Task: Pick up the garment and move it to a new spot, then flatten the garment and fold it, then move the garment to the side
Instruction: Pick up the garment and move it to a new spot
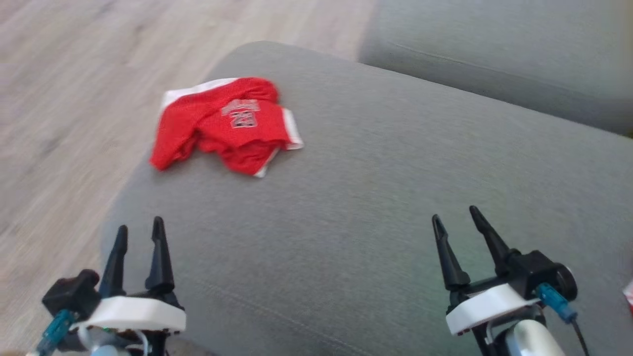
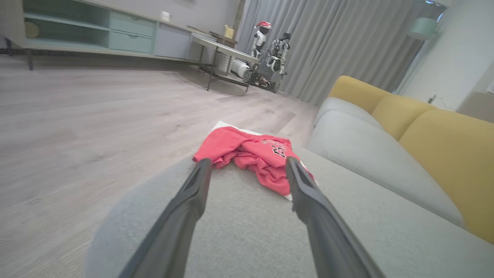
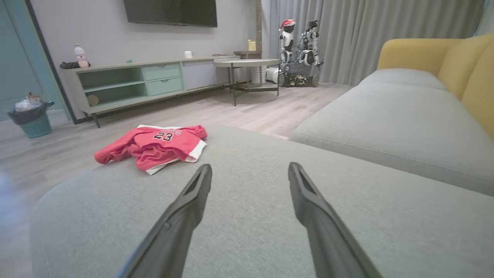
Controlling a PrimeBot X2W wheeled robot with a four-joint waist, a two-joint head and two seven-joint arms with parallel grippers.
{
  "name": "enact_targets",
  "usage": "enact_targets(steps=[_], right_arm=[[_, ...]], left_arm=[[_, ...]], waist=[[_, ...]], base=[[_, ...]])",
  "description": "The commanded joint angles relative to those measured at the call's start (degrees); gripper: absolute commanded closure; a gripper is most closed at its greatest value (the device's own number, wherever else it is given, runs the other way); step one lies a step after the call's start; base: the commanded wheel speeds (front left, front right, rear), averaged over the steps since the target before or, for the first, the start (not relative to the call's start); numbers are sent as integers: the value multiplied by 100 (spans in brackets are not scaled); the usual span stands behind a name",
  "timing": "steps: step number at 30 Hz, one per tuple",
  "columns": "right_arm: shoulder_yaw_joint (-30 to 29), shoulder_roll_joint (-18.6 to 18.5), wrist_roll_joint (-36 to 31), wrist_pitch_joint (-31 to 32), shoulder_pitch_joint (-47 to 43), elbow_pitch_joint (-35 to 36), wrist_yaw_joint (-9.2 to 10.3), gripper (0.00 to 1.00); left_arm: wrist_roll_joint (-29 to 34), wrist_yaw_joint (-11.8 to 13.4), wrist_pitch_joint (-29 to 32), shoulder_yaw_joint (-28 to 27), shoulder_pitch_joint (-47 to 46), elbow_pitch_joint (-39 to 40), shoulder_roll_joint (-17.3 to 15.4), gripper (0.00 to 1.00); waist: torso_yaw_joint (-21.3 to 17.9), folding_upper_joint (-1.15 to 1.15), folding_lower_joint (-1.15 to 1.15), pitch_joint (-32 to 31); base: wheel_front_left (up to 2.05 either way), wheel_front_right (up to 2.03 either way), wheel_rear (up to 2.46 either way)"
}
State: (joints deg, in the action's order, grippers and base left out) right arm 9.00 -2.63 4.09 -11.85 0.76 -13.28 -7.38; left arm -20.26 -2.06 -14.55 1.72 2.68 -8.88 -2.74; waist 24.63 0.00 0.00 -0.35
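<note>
Since my left end effector (image 1: 140, 225) and right end effector (image 1: 455, 213) both hang spread and empty, I favour the left for the crumpled red garment (image 1: 225, 123) at eleven o'clock on the grey cushion (image 1: 356, 198), near its edge, pinching a raised fold.

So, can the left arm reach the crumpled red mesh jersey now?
Probably yes: the open left tool points at the crumpled red mesh jersey, with only bare grey fabric cushion between them.
</note>
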Motion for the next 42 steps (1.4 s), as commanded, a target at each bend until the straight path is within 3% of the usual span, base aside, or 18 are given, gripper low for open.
enact_targets(steps=[1, 12, 20, 27, 38, 42], right_arm=[[156, -25, 51, -29, 301, 145, -11, 0], [605, -25, 156, 28, 637, -92, -11, 0], [318, -25, 47, 60, 581, -47, -11, 0], [-66, -25, -292, 338, 746, 413, -11, 0], [-391, -25, -772, 833, 1112, 1396, -11, 0], [-383, -25, -813, 926, 1154, 1580, -11, 0]], left_arm=[[46, -8, -45, -218, -250, 205, -14, 0], [-136, 113, -45, -658, -175, 365, -14, 0], [115, -189, -45, -749, -637, -19, -60, 0], [90, -376, 186, -657, -1687, -772, -465, 0], [-40, -398, 1630, -580, -3753, -2777, -1349, 0], [-131, -473, 1860, -500, -4297, -3568, -1619, 0]], waist=[[382, 0, 0, -43], [537, 0, 0, 174], [404, 0, 0, 343], [-104, 0, 0, 925], [-928, 0, 0, 1890], [-1166, 0, 0, 2106]], base=[[0, 0, 0], [0, 0, 0], [0, 0, 0], [0, 0, 0], [0, 0, 0], [0, 0, 0]])
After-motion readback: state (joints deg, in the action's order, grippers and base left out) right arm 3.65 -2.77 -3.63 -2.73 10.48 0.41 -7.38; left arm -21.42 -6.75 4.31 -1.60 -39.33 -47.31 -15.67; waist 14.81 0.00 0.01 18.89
